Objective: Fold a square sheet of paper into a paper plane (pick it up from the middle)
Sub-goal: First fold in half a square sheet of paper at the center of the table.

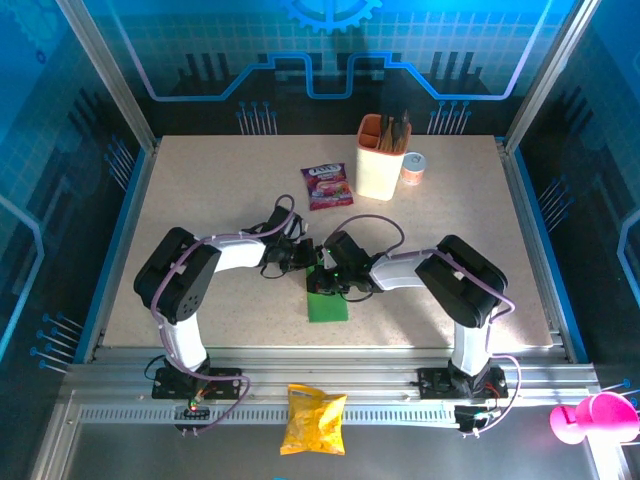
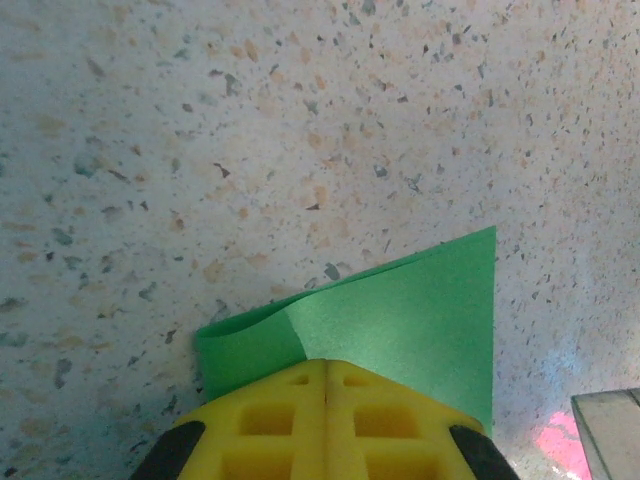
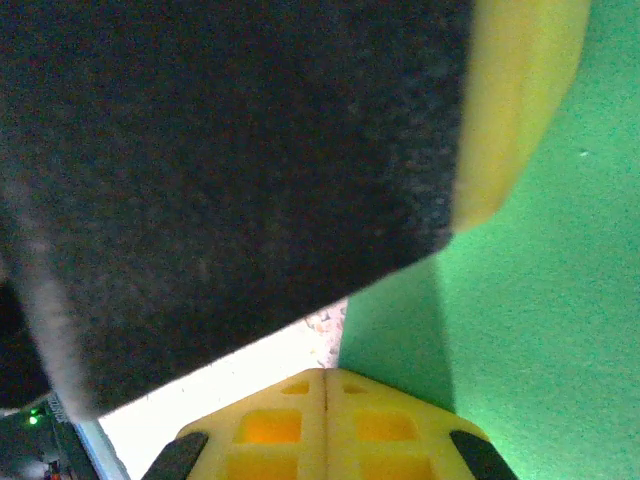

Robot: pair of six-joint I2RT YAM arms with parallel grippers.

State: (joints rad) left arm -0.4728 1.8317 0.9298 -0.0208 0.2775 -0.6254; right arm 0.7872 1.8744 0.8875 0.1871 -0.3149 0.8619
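left gripper [image 1: 300, 256] and right gripper [image 1: 336, 270] meet tip to tip over the middle of the speckled table [image 1: 200, 200], their arms reaching in from either side. left wrist view: the yellow fingers [image 2: 285, 415] are pressed together, seam closed, pinching the near edge of the square sheet of paper [image 2: 410, 310]. the bright green sheet fans out ahead of the fingertips, rising to a pointed corner ahead and to their right. just left of the tips a darker layer curls under the lighter top one and casts a shadow on the table. right wrist view: the yellow fingers [image 3: 270, 430] are likewise pressed together, most likely pinching the sheet too. the green paper spreads ahead and to their right, its edge starting just beside the tips. a dark, blurred body with a yellow part crosses above the tips; what it is cannot be told. top view: most of the sheet lies flat on the table on the near side of both grippers, its far end under them. beyond the grippers, well apart, lie a purple sachet [image 1: 327, 186], a cream holder [image 1: 380, 160] and a small can [image 1: 413, 168]. behind the arm bases lie a yellow crisp bag [image 1: 314, 420] and a pink cup [image 1: 595, 418].
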